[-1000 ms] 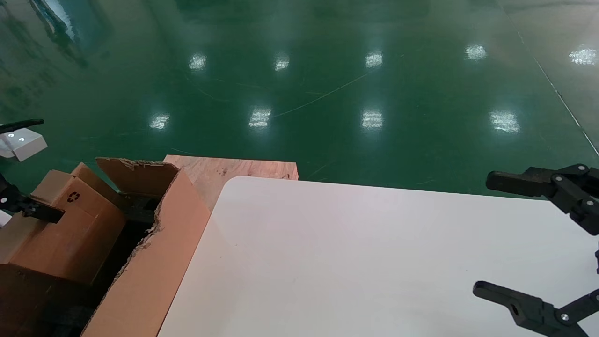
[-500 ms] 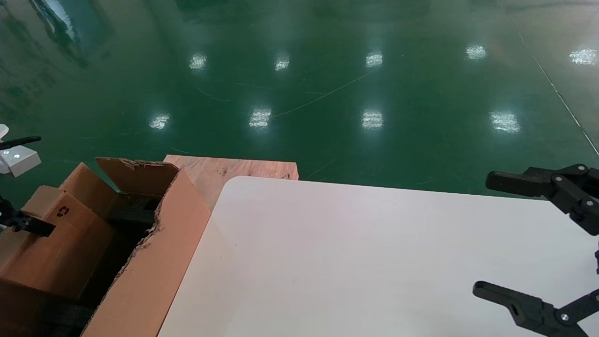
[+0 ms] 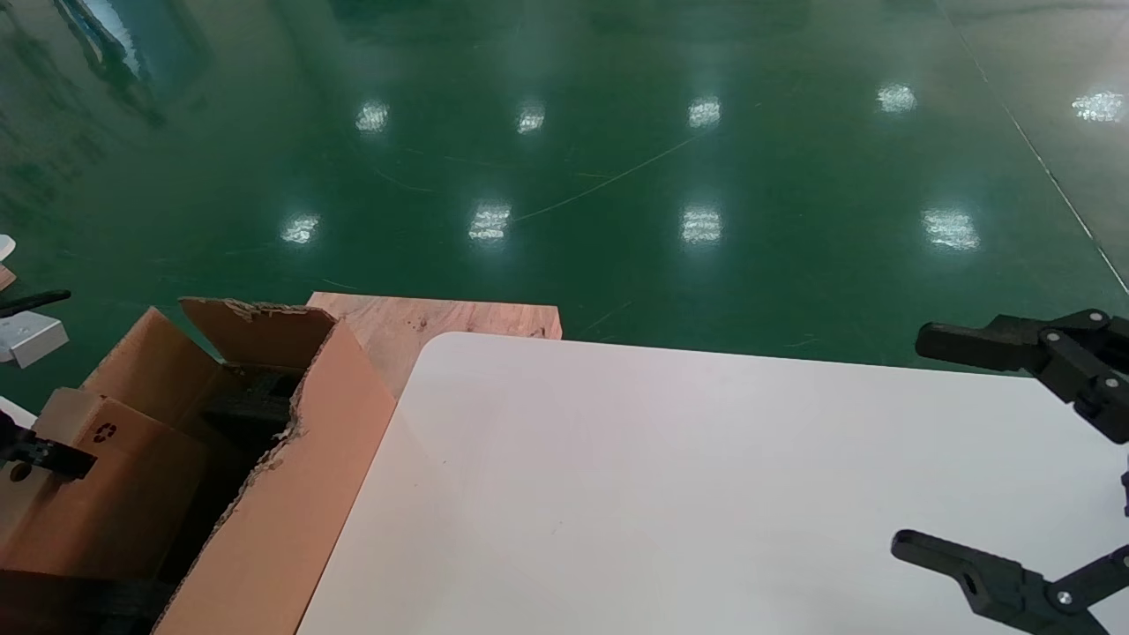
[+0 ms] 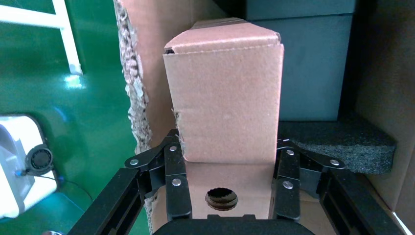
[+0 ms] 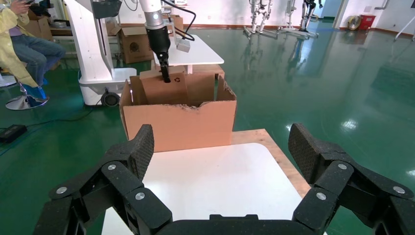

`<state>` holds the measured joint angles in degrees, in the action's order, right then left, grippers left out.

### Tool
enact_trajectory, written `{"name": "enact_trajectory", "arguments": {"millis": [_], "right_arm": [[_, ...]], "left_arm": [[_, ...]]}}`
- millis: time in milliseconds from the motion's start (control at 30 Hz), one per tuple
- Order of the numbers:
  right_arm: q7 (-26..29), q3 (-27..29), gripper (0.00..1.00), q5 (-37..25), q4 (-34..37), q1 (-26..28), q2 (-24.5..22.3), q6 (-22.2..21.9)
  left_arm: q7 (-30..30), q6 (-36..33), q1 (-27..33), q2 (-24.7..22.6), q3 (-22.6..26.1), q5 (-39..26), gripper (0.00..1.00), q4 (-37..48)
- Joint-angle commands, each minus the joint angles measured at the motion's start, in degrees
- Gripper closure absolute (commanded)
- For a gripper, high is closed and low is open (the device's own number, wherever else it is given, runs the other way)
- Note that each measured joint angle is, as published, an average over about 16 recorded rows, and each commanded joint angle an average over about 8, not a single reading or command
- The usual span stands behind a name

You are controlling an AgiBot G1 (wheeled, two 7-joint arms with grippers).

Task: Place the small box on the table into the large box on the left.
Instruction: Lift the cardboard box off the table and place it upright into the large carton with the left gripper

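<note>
Left wrist view shows the left gripper (image 4: 230,183) clamped on the small box (image 4: 225,98), one finger (image 4: 176,181) pressed on each side, with the box partly down inside the large box (image 4: 134,93), its lower end near the dark foam at the bottom. Judged from this, the transfer is nearly complete: lowering, release and withdrawal remain. Well away from the large box, the right gripper (image 3: 1014,459) hangs idle over the table (image 3: 661,485), jaws wide apart.
</note>
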<state>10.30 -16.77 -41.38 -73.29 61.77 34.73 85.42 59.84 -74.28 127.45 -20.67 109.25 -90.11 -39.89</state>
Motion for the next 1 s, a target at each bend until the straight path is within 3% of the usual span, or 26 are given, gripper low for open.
{"name": "enact_trajectory", "arguments": {"millis": [33,100,367,1000], "right_arm": [[0.0,0.0,0.0,0.0,0.0,0.0,0.0,0.0],[0.0,0.0,0.0,0.0,0.0,0.0,0.0,0.0],[0.0,0.0,0.0,0.0,0.0,0.0,0.0,0.0],[0.0,-0.1,0.0,0.0,0.0,0.0,0.0,0.0]], "left_arm": [[0.0,0.1,-0.4,-0.1,0.1,0.3,1.0,0.9],[0.0,-0.1,-0.6,-0.3,0.1,0.4,0.97,1.8],[-0.4,-0.4,-1.0,-0.8,0.0,1.2,0.02,3.9],[-0.3,-0.6,-1.0,-0.8,0.0,1.1,0.0,3.7]]}}
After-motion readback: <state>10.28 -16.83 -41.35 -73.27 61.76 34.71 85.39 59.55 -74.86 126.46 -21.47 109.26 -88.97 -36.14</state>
